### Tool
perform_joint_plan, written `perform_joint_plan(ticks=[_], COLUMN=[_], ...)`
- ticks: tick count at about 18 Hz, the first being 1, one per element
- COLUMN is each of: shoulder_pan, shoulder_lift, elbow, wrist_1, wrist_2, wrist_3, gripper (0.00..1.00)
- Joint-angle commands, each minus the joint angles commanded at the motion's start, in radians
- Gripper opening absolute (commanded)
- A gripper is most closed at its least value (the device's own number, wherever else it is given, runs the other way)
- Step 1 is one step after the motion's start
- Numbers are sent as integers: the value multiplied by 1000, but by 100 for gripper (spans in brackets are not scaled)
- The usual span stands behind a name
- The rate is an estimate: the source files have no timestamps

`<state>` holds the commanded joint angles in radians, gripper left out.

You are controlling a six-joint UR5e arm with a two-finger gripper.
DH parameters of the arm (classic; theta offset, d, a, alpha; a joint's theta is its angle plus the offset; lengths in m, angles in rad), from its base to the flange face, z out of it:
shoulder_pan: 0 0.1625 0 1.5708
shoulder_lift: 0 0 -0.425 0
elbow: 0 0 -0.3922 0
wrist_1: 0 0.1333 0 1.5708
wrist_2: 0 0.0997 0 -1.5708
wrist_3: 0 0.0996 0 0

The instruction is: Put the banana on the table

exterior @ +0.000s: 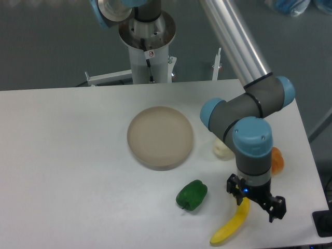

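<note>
The banana (230,226) lies flat on the white table (67,166), near the front edge at about five o'clock from the round beige plate (160,137). Its upper tip points toward one o'clock and sits right under the claw (256,198); its lower tip points toward seven o'clock. The claw hangs from the arm's blue-capped wrist (252,150), its two black fingers spread apart, one at the banana's upper tip and the other off at four o'clock from it, so nothing is pinched. A green pepper (192,195) rests at ten o'clock from the banana, a little apart from it. An orange fruit (277,161) shows partly behind the wrist, and a small pale object (222,149) lies between the plate and the arm.
</note>
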<state>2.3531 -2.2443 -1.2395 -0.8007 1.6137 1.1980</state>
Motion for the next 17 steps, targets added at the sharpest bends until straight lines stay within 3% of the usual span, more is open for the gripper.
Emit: perform_joint_plan(ticks=[17], shoulder_pan=[15], shoulder_lift=[25], elbow=[-5], wrist_1=[0], wrist_2=[0], wrist_3=[28], gripper=[100])
